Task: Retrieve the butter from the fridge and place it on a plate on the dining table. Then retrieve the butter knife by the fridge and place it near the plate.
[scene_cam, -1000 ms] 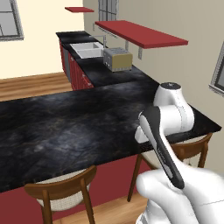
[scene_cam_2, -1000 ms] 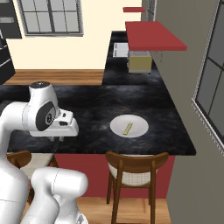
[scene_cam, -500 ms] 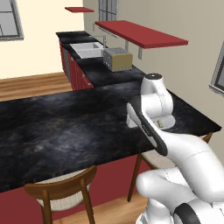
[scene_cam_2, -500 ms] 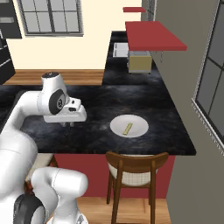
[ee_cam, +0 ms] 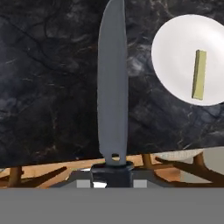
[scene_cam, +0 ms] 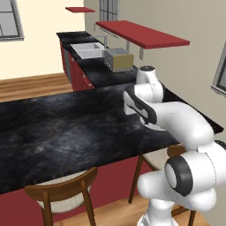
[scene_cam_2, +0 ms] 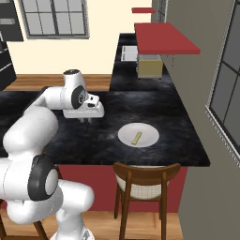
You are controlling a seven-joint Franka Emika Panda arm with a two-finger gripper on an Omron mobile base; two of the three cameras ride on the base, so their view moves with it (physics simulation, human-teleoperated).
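My gripper (ee_cam: 112,168) is shut on the butter knife (ee_cam: 113,83), a slim grey blade that points away from the hand over the black dining table (ee_cam: 48,87). In the right base view the gripper (scene_cam_2: 86,120) hangs a little above the table (scene_cam_2: 178,112), left of the white plate (scene_cam_2: 147,131). The butter (scene_cam_2: 136,138), a pale yellow stick, lies on that plate. The hand view shows the plate (ee_cam: 175,52) at upper right with the butter (ee_cam: 199,74) on it, apart from the knife. The fridge (scene_cam_2: 3,61) is a dark sliver at the left edge.
Wooden chairs (scene_cam_2: 146,180) (scene_cam: 62,192) are tucked under the table's near edge. A toaster (scene_cam: 118,59) and a sink (scene_cam: 88,49) sit on the far counter under a red shelf (scene_cam: 141,34). A wall with windows (scene_cam_2: 229,79) runs along the right.
The arm has swung forward and out over the table, carrying the knife toward the plate. Plate and butter have not moved.
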